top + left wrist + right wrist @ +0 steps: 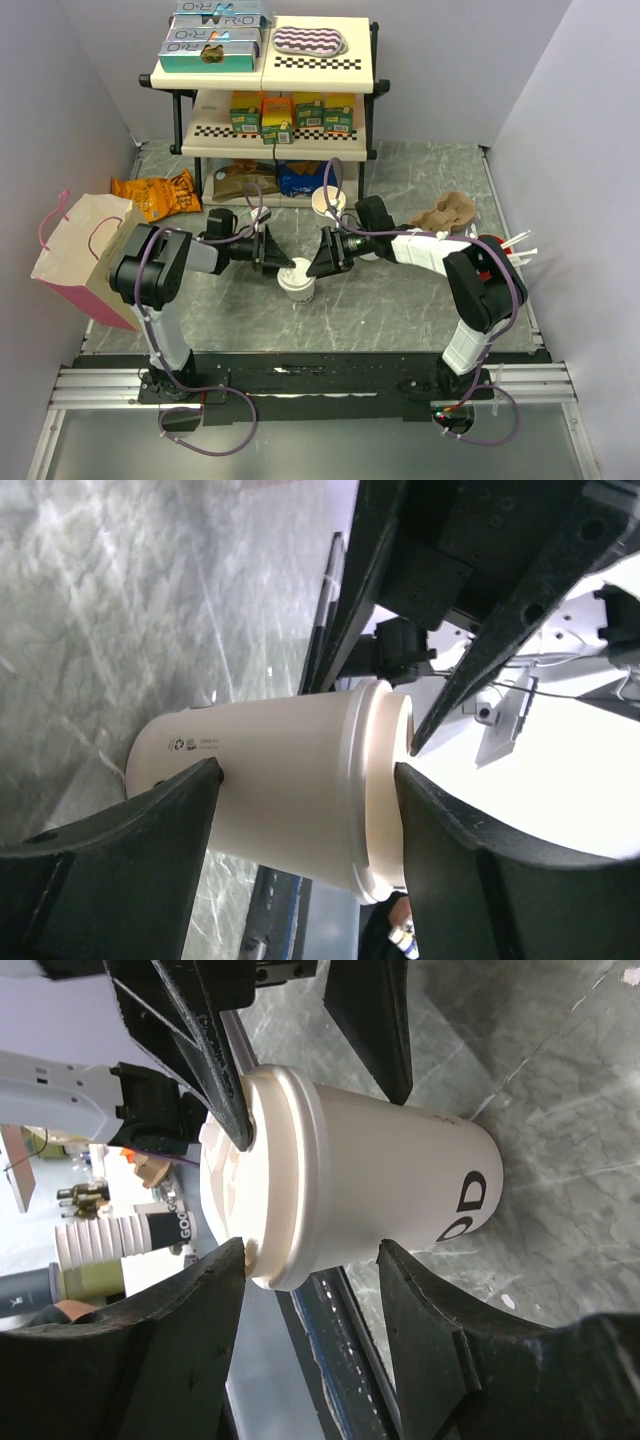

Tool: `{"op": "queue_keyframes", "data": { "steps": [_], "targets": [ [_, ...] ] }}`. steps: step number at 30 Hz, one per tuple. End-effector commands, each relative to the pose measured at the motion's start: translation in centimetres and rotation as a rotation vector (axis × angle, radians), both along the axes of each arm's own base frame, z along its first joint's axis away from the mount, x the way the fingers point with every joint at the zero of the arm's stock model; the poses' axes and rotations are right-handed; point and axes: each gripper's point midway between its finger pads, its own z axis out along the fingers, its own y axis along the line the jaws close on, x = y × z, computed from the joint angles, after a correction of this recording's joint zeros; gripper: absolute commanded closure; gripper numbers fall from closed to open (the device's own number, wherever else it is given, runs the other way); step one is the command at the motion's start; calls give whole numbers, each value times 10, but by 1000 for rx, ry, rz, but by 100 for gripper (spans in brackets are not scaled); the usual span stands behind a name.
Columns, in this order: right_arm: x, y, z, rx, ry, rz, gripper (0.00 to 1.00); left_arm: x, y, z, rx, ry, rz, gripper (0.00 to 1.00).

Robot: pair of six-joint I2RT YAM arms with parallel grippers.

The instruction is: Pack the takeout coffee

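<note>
Takeout coffee point(297, 280) upright on table point(420, 310) | left gripper point(283, 262) wide, tips at its side | right gripper point(316, 262) wide, opposite side

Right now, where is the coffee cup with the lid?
In the overhead view the lidded coffee cup stands upright at mid-table, between the left hand and the right hand, in front of the snack shelf.

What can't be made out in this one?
- Cup print, right wrist view: curves out of sight.
- Cup's small print, left wrist view: too small.
- Bag inside, top view: only its side shows.
- Lowest packets, top view: half under the shelf above.
</note>
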Motion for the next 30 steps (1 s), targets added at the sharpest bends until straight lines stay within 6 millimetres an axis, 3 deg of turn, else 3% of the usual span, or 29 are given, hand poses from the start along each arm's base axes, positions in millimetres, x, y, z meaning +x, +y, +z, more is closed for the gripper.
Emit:
{"op": "queue_keyframes", "data": {
  "steps": [1, 6, 10, 14, 21, 25, 26, 30],
  "targets": [
    [4, -7, -22, -70, 1, -13, 39, 1, -3, -21, -27, 3, 64, 29],
    [-1, -10, -28, -87, 10, -9, 39, 1, -10, -8, -59, -17, 72, 28],
    [-2, -9, -21, -65, 1, 0, 39, 3, -17, 28, -104, -67, 74, 25],
    [-2, -5, -11, -24, -18, 15, 39, 19, -19, 47, -51, -116, 103, 22],
    [-2, -4, -6, -14, -22, 23, 39, 33, 7, 44, 91, -166, 212, 21],
    [-1, -4, -4, -14, -34, 27, 38, 41, 46, 37, 200, -112, 376, 23],
    [-1, -4, -4, -14, -33, 26, 38, 34, 52, 22, 269, -88, 377, 24],
    [-2, -4, -6, -18, -27, 24, 38, 16, 54, 8, 298, -68, 324, 27]
  ]
}}
